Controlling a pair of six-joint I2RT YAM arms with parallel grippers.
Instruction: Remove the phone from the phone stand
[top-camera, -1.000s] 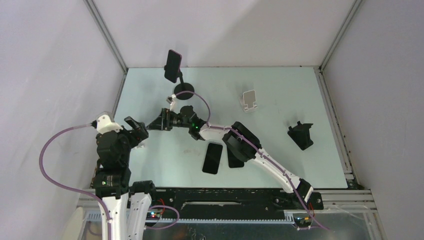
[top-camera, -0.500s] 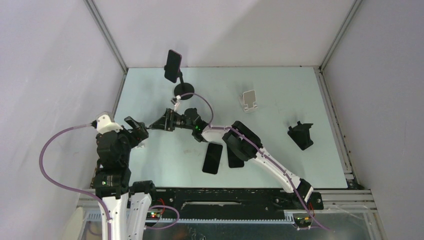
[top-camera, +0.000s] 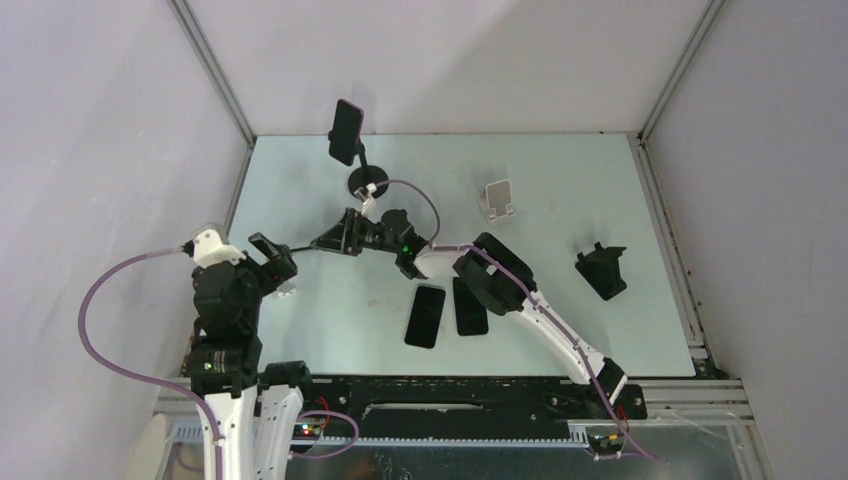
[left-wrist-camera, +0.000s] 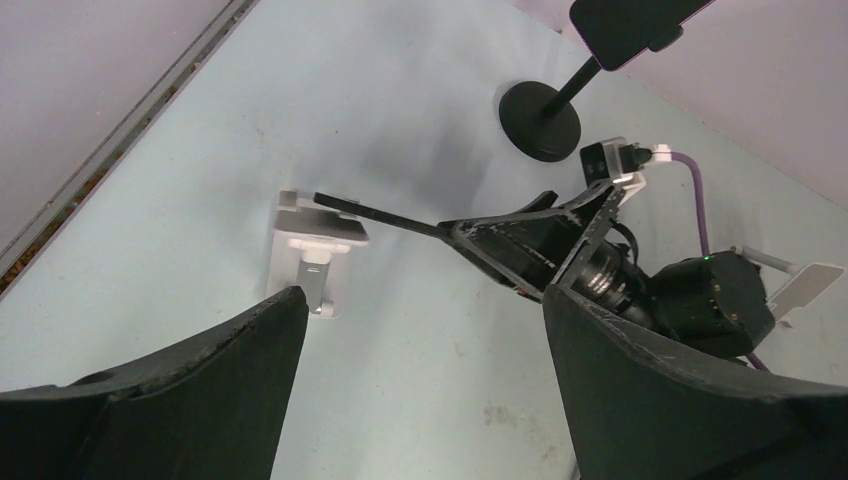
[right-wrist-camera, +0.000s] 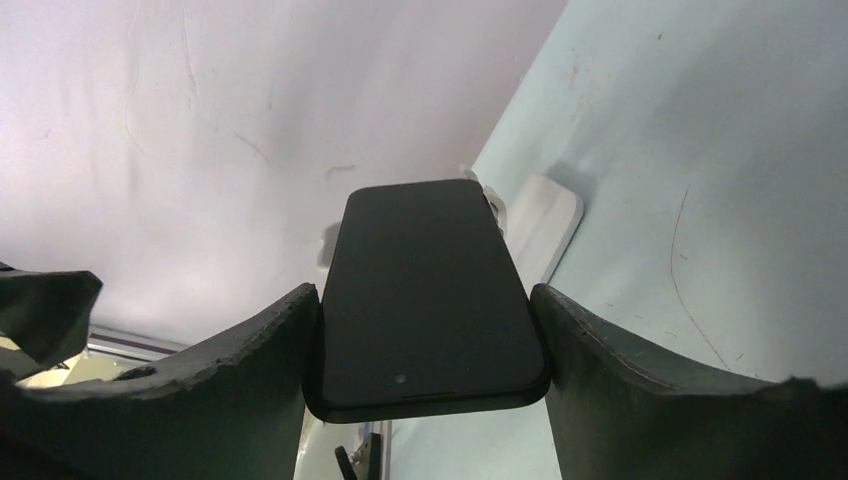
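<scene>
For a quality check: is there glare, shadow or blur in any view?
Top external: even light, all sharp. Left wrist: a soft shadow on the table beside the black stand base. Right wrist: the phone is sharp, its dark screen without glare.

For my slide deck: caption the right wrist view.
Right end effector grips a dark phone, white stand just beyond it.

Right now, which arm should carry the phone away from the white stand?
Right. The right gripper grips the phone by both edges near the white stand; the left gripper hangs open, empty.
</scene>
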